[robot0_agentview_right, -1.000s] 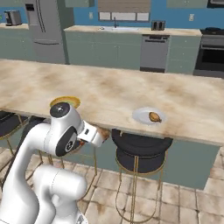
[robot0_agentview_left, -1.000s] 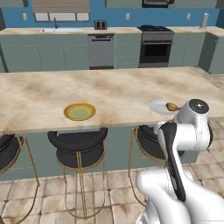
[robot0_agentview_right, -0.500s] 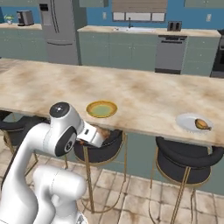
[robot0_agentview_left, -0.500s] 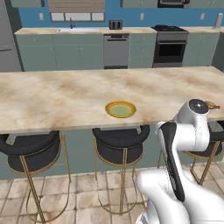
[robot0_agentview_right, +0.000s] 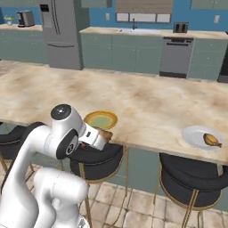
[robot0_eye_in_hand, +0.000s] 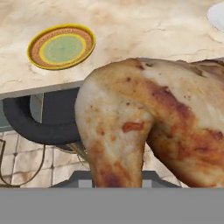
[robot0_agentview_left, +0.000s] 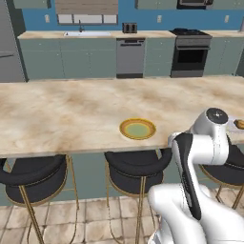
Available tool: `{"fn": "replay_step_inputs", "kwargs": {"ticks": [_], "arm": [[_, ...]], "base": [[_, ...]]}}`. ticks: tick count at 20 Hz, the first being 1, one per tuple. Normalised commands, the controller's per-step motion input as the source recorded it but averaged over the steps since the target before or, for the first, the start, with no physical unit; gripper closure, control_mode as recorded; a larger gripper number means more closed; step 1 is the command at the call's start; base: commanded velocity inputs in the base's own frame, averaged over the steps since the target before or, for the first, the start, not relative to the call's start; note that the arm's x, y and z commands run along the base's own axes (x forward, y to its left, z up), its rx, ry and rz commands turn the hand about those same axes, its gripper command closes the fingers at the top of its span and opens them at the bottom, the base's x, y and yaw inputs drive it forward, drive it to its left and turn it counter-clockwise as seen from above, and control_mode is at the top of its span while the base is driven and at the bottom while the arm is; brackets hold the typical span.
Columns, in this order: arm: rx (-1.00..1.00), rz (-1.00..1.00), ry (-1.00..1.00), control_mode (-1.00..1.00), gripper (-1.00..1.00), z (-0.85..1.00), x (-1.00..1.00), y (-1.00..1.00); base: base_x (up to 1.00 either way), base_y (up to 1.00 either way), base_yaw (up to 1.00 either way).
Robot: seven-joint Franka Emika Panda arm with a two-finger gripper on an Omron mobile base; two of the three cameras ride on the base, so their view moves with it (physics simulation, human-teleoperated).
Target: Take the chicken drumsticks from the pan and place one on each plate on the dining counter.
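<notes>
A golden-brown chicken drumstick (robot0_eye_in_hand: 148, 127) looms large in the hand view, and my gripper (robot0_agentview_right: 103, 136) is shut on it. It hangs at the near edge of the dining counter (robot0_agentview_right: 147, 102), just in front of the golden-yellow plate (robot0_agentview_right: 101, 120) (robot0_agentview_left: 137, 128) (robot0_eye_in_hand: 61, 46), which has nothing on it. Farther right along the counter, the pale plate (robot0_agentview_right: 196, 133) carries the other drumstick (robot0_agentview_right: 212, 140) (robot0_agentview_left: 239, 124). The held meat covers my fingertips in the hand view. The pan is out of view.
Black round stools with gold legs (robot0_agentview_right: 189, 178) (robot0_agentview_left: 33, 171) (robot0_eye_in_hand: 39, 122) stand under the counter's near edge, below my hand. Behind the island run wall cabinets with a dishwasher (robot0_agentview_left: 130, 57), an oven (robot0_agentview_left: 189, 55) and a fridge (robot0_agentview_right: 60, 33).
The whole picture has slid right, so the base has driven left along the island. The yellow plate now lies right in front of my hand. The drumstick stays gripped.
</notes>
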Motion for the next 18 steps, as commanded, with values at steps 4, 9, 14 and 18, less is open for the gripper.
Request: {"fn": "replay_step_inputs", "kwargs": {"ticks": [4, 9, 14, 18], "arm": [[0.0, 0.0, 0.0, 1.0, 1.0, 0.0, 0.0, 0.0], [-0.01, 0.02, -0.1, -1.0, 1.0, 0.0, 0.07, 0.02], [-0.01, 0.02, -0.17, -1.0, 1.0, 0.01, 0.61, 0.09], [-0.01, 0.0, 0.02, -1.0, 1.0, 0.04, 0.73, 0.32]], "base": [[0.54, 0.03, 0.02], [0.21, 0.06, 0.02], [0.0, 0.0, 0.0], [0.0, 0.0, 0.0]]}}
